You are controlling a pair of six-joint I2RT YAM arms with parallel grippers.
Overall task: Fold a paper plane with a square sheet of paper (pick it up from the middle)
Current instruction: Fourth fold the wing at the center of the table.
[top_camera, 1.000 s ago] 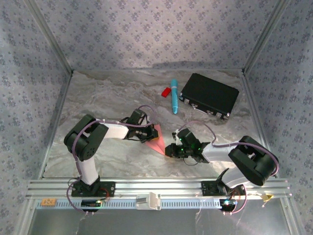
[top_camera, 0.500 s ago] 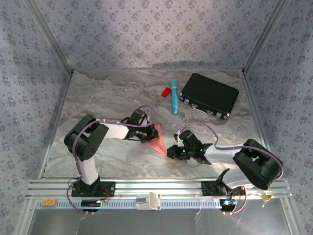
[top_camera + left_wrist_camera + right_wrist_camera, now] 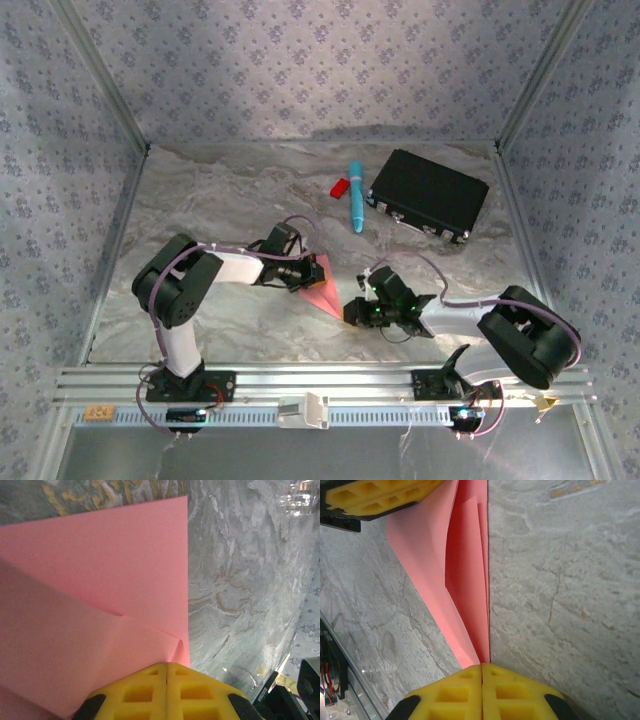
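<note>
The pink-red paper (image 3: 318,286) lies on the marble table between the two arms, folded into a narrow pointed shape with raised layers (image 3: 465,580). My left gripper (image 3: 303,275) is shut at its wide end, where the creased sheet (image 3: 100,580) runs into the seam of the fingers (image 3: 166,664). My right gripper (image 3: 352,310) is shut at the pointed near end, where the paper's tip meets and slips under its fingertips (image 3: 482,666). I cannot tell whether the tip is pinched or only pressed. The left gripper's yellow fingers (image 3: 380,497) sit across the far end of the paper.
At the back of the table a blue pen (image 3: 356,197) lies between a small red plastic piece (image 3: 340,187) and a black case (image 3: 428,195). Patterned walls close three sides. The aluminium rail (image 3: 320,385) runs along the near edge.
The right arm has shifted a little to the right and its elbow has swung outward. The left arm and the paper have stayed in place.
</note>
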